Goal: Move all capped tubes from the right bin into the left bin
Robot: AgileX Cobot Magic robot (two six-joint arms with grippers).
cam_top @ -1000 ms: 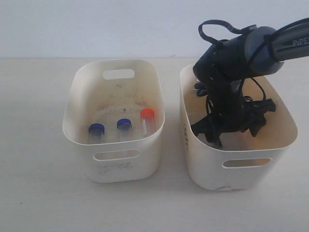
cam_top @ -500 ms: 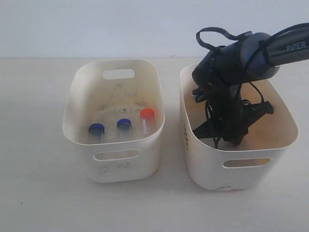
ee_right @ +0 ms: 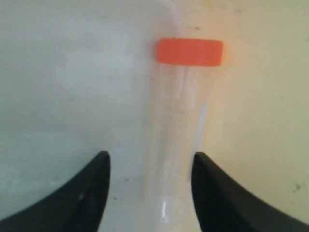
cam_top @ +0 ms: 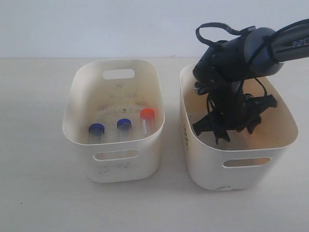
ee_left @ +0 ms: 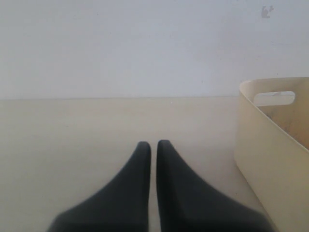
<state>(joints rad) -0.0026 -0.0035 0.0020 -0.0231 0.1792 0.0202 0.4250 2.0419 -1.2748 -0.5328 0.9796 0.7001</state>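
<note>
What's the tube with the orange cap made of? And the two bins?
The tube looks like clear, shiny plastic: you can see through it. Its orange cap seems opaque plastic. The left bin and the right bin look like cream moulded plastic, smooth, with rounded corners.

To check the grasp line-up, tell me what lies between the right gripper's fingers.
The clear body of the orange-capped tube lies between the open fingers of the right gripper, as the right wrist view shows.
</note>
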